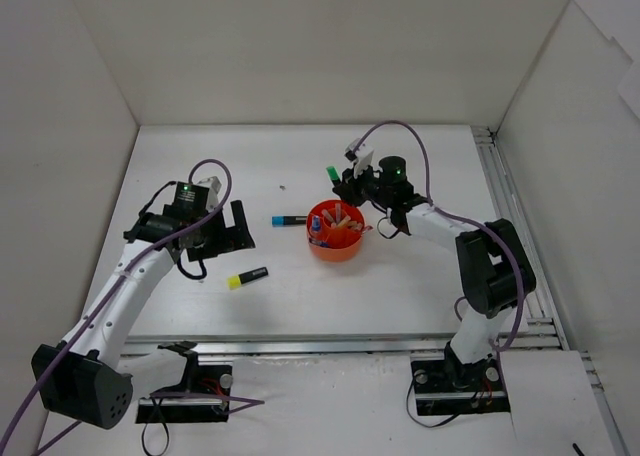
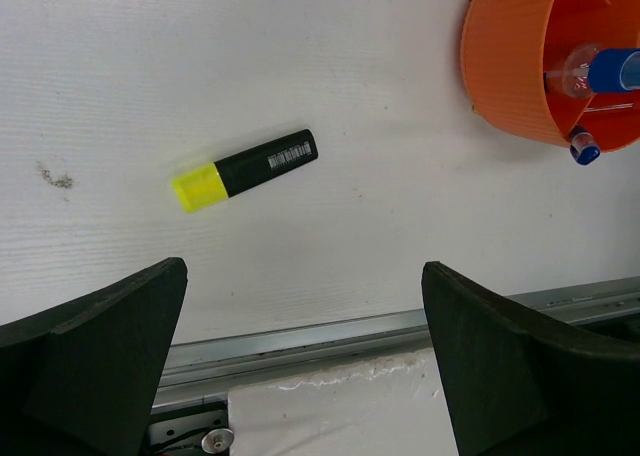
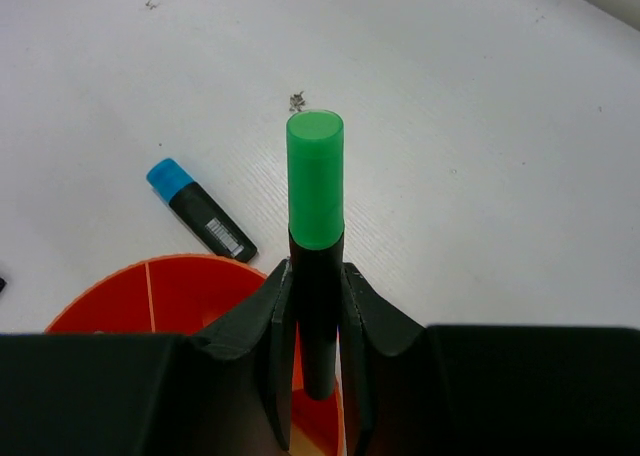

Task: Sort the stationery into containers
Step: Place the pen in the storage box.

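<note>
My right gripper [image 3: 316, 276] is shut on a black highlighter with a green cap [image 3: 315, 186], which sticks out past the fingers; in the top view this green-capped highlighter [image 1: 333, 174] hangs over the far rim of the orange tub [image 1: 336, 244]. The tub [image 3: 150, 286] holds several pens and a blue-white marker [image 2: 610, 71]. A blue-capped highlighter [image 1: 288, 219] lies just left of the tub. A yellow-capped highlighter [image 2: 243, 169] lies on the table ahead of my left gripper [image 2: 300, 356], which is open and holds nothing.
A metal rail [image 2: 400, 331] runs along the table's near edge. White walls enclose the table on three sides. A small dark speck [image 1: 282, 187] lies behind the blue-capped highlighter.
</note>
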